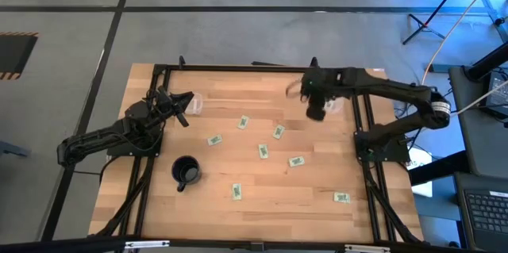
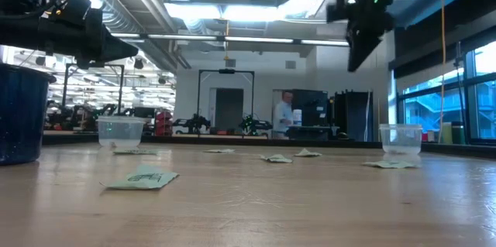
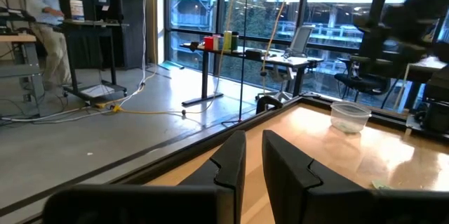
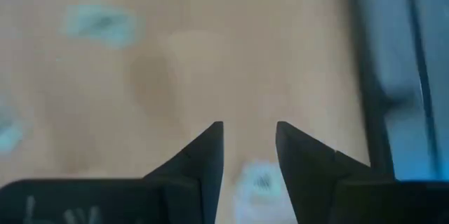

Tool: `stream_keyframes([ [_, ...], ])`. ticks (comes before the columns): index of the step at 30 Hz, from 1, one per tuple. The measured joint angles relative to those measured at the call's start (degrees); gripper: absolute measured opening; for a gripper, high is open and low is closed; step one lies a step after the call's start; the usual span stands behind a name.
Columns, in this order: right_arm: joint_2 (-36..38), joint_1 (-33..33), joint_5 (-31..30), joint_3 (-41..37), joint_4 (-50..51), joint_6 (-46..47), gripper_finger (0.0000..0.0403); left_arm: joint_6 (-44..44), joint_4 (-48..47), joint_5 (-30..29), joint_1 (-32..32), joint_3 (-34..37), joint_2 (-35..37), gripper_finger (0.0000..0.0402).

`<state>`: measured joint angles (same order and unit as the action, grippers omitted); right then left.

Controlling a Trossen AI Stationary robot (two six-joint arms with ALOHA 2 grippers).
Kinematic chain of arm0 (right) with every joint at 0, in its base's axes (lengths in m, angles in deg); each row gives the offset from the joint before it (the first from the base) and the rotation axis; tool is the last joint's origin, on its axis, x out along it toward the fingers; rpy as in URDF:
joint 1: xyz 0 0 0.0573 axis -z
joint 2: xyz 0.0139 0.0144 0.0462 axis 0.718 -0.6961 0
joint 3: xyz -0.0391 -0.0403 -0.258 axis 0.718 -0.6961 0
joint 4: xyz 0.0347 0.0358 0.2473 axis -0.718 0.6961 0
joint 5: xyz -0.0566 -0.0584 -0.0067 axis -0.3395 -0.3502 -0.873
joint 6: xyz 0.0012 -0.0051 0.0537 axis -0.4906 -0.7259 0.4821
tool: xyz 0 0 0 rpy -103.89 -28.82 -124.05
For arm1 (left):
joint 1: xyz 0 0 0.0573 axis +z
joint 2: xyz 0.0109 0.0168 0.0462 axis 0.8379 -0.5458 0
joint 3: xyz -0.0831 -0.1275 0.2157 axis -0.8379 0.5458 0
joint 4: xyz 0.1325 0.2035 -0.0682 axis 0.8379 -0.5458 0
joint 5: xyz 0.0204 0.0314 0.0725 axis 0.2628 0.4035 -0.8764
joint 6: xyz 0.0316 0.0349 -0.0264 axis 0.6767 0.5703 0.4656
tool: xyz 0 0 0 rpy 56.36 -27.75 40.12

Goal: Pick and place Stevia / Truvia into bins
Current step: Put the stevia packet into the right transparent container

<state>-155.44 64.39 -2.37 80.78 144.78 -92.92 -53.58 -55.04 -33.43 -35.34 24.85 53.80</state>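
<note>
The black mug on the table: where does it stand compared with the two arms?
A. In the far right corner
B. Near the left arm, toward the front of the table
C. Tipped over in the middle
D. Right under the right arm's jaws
B: in the high view the black mug stands upright just in front of the left arm, far from the right gripper.

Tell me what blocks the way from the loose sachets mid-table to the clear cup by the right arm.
Nothing visible does. Bare wood lies between the sachets and the clear cup; the black mug stands on the opposite side, and the right end effector hangs above the table.
</note>
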Motion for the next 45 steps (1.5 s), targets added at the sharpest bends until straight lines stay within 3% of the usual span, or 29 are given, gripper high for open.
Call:
stream_keyframes([
  [5, -0.4, -9.8, 11.8, 0.0, -3.4, -17.6, 0.0134, 0.0, 0.0, 0.0, 0.0, 0.0, 0.0, 0.0043],
  [9, -1.3, -16.6, 13.3, -0.4, -4.2, -20.6, 0.0134, 0.0, 0.0, 0.0, 0.0, 0.0, 0.0, 0.0043],
  [12, -2.1, -20.4, 13.4, -2.9, -6.7, -15.7, 0.0134, 0.0, 0.0, 0.0, 0.0, 0.0, 0.0, 0.0043],
  [18, -3.0, -25.3, 13.4, -7.4, -18.1, 8.4, 0.0134, 0.0, 0.0, 0.0, 0.0, 0.0, 0.0, 0.0043],
  [22, -3.0, -26.7, 13.4, -7.8, -21.1, 18.7, 0.0134, 0.0, 0.0, 0.0, 0.0, 0.0, 0.0, 0.0043],
  [26, -3.0, -26.7, 13.4, -7.9, -22.4, 19.7, 0.0134, 0.0, 0.0, 0.0, 0.0, 0.0, 0.0, 0.0043],
  [30, -3.0, -26.5, 13.2, -7.9, -24.0, 14.6, 0.0134, 0.0, 0.0, 0.0, 0.0, 0.0, 0.0, 0.0043],
  [37, -3.0, -26.3, 10.9, -7.9, -25.3, 19.2, 0.0134, 0.0, 0.0, 0.0, 0.0, 0.0, 0.0, 0.0043],
  [45, -3.0, -25.8, 9.0, -7.9, -21.2, 17.5, 0.0155, 0.0, 0.0, 0.0, 0.0, 0.0, 0.0, 0.0043],
])
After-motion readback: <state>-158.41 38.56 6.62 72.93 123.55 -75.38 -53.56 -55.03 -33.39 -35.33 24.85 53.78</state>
